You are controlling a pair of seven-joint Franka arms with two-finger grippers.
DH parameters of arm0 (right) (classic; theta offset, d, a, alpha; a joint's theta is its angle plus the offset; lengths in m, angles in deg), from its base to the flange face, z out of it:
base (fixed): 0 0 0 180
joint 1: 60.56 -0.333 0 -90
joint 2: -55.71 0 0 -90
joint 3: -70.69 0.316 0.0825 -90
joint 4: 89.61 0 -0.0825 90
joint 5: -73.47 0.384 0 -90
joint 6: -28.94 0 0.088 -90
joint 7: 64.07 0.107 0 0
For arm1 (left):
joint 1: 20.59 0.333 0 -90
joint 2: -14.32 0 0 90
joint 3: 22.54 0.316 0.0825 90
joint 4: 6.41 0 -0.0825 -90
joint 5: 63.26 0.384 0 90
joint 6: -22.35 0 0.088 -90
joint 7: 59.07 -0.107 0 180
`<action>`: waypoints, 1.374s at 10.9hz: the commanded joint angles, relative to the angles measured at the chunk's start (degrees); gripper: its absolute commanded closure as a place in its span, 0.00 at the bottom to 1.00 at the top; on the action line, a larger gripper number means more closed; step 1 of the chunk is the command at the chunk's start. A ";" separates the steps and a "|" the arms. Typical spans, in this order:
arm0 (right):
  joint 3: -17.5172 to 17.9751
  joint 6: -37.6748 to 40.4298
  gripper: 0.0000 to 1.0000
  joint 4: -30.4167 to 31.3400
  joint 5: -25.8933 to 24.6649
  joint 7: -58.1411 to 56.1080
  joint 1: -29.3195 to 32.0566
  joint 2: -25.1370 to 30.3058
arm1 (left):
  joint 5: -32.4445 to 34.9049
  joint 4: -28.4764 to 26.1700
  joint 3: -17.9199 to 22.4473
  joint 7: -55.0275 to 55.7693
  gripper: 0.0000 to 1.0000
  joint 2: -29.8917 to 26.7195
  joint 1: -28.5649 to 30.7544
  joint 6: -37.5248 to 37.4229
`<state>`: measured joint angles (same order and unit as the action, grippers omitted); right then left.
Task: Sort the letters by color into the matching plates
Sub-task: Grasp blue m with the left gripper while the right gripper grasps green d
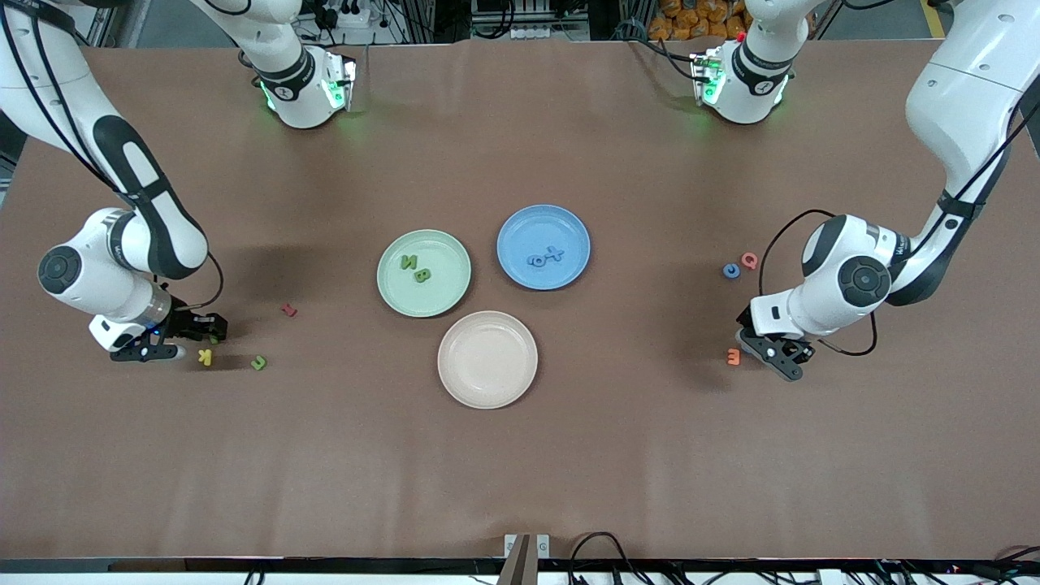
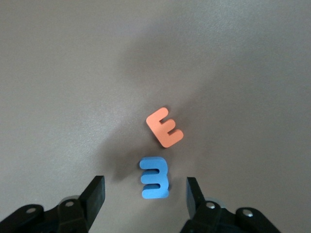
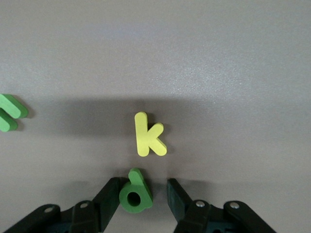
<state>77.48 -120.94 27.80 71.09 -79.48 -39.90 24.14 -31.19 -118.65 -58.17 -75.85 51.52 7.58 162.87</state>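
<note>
Green letter [image 3: 134, 192] between right fingers [image 3: 111, 196], one touching, unclenched; blue letter [image 2: 154, 178] between spread left fingers [image 2: 95, 195].

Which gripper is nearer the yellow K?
Right. The right gripper is low beside the yellow K, its fingers around a green letter. The left gripper is at the table's other end, around a blue letter.

Brown table [image 1: 520, 455]. Green plate [image 1: 388, 291], blue plate [image 1: 520, 236], beige plate [image 1: 487, 382] clustered mid-table. Toward right arm's end: red letter [image 1: 288, 309], yellow k [image 1: 205, 357], green letter [image 1: 258, 362]. Toward left arm's end: blue ring letter [image 1: 731, 270], pink letter [image 1: 749, 260], orange E [image 1: 734, 356], blue m [image 2: 154, 178].
</note>
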 commanded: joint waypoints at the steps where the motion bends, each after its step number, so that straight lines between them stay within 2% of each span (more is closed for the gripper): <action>1: 0.33 -0.32 0.55 -0.16 -1.14 0.11 0.52 -0.86 | 1.76 0.71 0.30 0.61 0.28 0.85 -0.57 0.45; 6: 0.33 -0.50 0.64 -0.16 -1.40 0.11 0.52 -0.77 | 1.76 0.71 1.35 0.61 0.32 1.38 -1.27 0.45; 8: 0.33 -0.41 0.65 -0.16 -1.41 0.03 0.52 -0.68 | 1.85 0.71 1.53 1.74 0.36 1.38 -1.80 0.45; 10: 0.33 -0.50 0.68 -0.07 -1.41 0.03 0.52 -0.68 | 2.12 0.80 1.62 2.19 0.49 1.38 -2.15 0.45; 11: 0.33 -0.50 0.68 -0.07 -1.41 0.03 0.52 -0.60 | 2.12 0.71 1.62 3.41 0.67 1.38 -2.59 0.37; 15: 0.33 -0.50 0.69 -0.07 -1.41 0.03 0.52 -0.77 | 2.20 0.71 2.50 4.47 0.92 1.38 -3.30 0.28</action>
<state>77.61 -120.71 27.76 70.75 -79.50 -39.91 24.66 -31.10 -118.52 -56.63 -73.27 52.39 5.21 162.87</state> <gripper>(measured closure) 0.687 0.731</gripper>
